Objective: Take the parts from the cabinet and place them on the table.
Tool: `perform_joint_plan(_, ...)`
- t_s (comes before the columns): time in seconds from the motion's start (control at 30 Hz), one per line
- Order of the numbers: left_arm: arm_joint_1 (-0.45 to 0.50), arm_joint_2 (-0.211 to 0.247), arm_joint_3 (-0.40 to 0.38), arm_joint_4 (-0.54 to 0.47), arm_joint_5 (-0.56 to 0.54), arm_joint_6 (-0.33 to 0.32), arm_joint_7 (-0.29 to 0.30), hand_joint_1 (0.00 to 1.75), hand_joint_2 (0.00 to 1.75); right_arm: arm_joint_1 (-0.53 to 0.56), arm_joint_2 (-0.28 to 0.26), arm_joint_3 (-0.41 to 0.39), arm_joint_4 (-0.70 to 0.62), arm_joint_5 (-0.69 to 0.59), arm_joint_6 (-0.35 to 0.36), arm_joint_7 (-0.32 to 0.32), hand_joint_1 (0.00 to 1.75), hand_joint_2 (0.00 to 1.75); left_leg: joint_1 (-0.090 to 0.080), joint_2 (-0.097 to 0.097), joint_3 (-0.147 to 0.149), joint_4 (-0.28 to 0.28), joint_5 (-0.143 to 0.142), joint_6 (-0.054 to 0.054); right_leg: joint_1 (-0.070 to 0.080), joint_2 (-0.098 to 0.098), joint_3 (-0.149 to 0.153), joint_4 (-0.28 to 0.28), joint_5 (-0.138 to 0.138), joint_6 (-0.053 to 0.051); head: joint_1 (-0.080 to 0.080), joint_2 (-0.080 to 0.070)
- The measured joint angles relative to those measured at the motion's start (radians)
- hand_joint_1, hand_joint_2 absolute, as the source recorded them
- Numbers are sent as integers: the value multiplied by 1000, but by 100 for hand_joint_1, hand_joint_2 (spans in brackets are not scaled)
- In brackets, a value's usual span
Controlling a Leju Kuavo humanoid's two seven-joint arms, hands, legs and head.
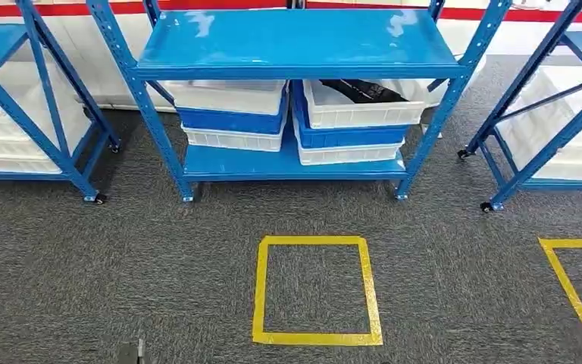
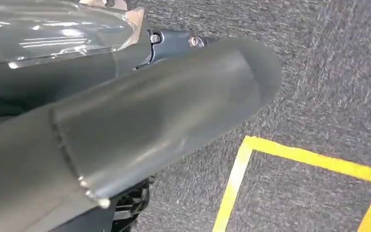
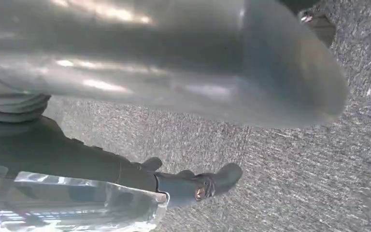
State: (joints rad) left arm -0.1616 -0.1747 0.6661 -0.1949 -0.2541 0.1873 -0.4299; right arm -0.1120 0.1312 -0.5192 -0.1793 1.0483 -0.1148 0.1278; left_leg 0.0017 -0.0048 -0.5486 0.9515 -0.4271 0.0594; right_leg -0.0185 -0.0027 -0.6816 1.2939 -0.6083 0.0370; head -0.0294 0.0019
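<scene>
The blue cabinet (image 1: 295, 45) stands straight ahead on the grey carpet. On its lower shelf are two stacks of white and blue bins. The top white bin of the right stack (image 1: 364, 110) holds black parts (image 1: 360, 91). The left stack (image 1: 231, 117) shows no contents from here. My left hand (image 2: 149, 111) hangs at my side above the carpet, thumb and dark fingers (image 2: 174, 38) stretched out with nothing in them. My right hand (image 3: 183, 63) hangs the same way, its dark fingers (image 3: 198, 186) straight and holding nothing.
A yellow tape square (image 1: 317, 288) marks the carpet in front of the cabinet, also seen as yellow tape (image 2: 309, 159) under my left hand. More blue racks with white bins stand at the left (image 1: 23, 114) and right (image 1: 553, 114). A second tape square (image 1: 576, 288) lies at the right.
</scene>
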Motion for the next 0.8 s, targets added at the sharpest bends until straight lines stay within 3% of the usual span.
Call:
perform_joint_plan(0.03,1,0,0,0,0,0,2,0,0,2,-1,-2,0,0,0,0,0,0,0,-2,2,0,-2,-1,-1,0,-15,11,7,8,-1,0)
perform_joint_plan(0.07,2,-1,0,0,0,0,2,0,0,3,-2,-2,0,0,0,0,0,0,1,-5,6,0,-4,-3,-2,0,0,-30,36,19,1,0)
perform_joint_plan(0.13,2,-3,0,0,0,0,2,0,0,2,-5,-3,0,0,0,0,0,0,3,-10,15,3,-12,-11,-7,0,86,-217,119,40,3,0)
perform_joint_plan(0.17,2,-3,0,0,-1,0,2,0,0,2,-5,-3,0,0,0,0,0,0,2,-11,17,7,-17,-17,-12,0,125,-298,145,44,5,0)
perform_joint_plan(0.2,1,-2,0,0,-2,1,3,0,0,-1,-4,-3,0,0,0,0,0,0,-9,-13,15,17,-31,-26,-11,0,137,-321,153,29,7,0)
perform_joint_plan(0.27,1,-2,0,0,-2,1,3,0,0,0,-4,-4,0,0,0,0,0,0,-6,-13,16,16,-34,-35,-5,0,134,-314,152,7,0,0)
perform_joint_plan(0.3,2,-2,0,0,-2,2,3,0,0,0,-5,-5,0,-1,0,0,0,0,-3,-13,17,16,-35,-39,-2,0,133,-313,151,-1,0,0)
perform_joint_plan(0.37,1,-2,0,0,-2,2,3,0,0,0,-5,-7,0,-1,0,0,0,0,4,-8,12,40,-53,-51,-11,1,141,-317,152,-13,0,0)
perform_joint_plan(0.4,0,-2,0,0,-2,2,3,0,0,0,-5,-8,0,-1,0,0,0,0,4,-3,-13,95,-87,-56,-11,0,144,-317,148,-19,-8,0)
perform_joint_plan(0.47,1,-3,0,0,-2,2,3,0,0,0,-3,-8,0,-1,0,0,0,0,8,-2,-105,267,-164,-65,-8,-1,148,-316,143,-26,-8,0)
perform_joint_plan(0.5,3,-3,0,0,-2,2,3,0,0,0,-3,-9,0,-1,0,0,0,0,9,-2,-147,333,-180,-67,-7,-1,150,-316,141,-29,-9,0)
perform_joint_plan(0.53,5,-2,0,0,-2,2,3,0,0,1,-4,-10,0,-1,0,0,0,0,9,-2,-170,358,-172,-67,-7,0,153,-316,138,-31,-8,0)
perform_joint_plan(0.57,5,-2,0,0,-2,2,3,0,0,2,-5,-10,0,-2,-1,0,0,0,9,-1,-166,331,-138,-64,-7,1,159,-316,133,-31,-10,0)
perform_joint_plan(0.6,4,-2,0,0,-2,2,3,0,0,3,-5,-10,0,-2,-1,0,0,0,9,0,-137,259,-87,-59,-7,3,168,-317,127,-29,-10,0)
perform_joint_plan(0.67,3,0,0,0,-3,2,3,0,0,3,-2,-11,0,-2,-1,0,0,0,2,3,-53,75,5,-34,-9,4,181,-320,117,-25,-11,0)
perform_joint_plan(0.7,1,4,0,0,-3,2,3,0,0,2,3,-11,0,-2,-1,-1,0,0,-7,6,-36,34,5,-19,-6,3,184,-320,108,-19,-10,0)
perform_joint_plan(0.77,-4,3,0,0,-3,2,4,0,0,1,3,-11,0,-2,-1,-2,0,0,-14,9,-32,26,-8,-18,-7,1,196,-333,105,-1,-16,0)
perform_joint_plan(0.8,-4,3,0,0,-3,2,4,0,0,3,5,-11,0,-2,-1,-2,0,0,-15,6,-36,12,-6,-13,-1,1,209,-318,120,15,-14,0)
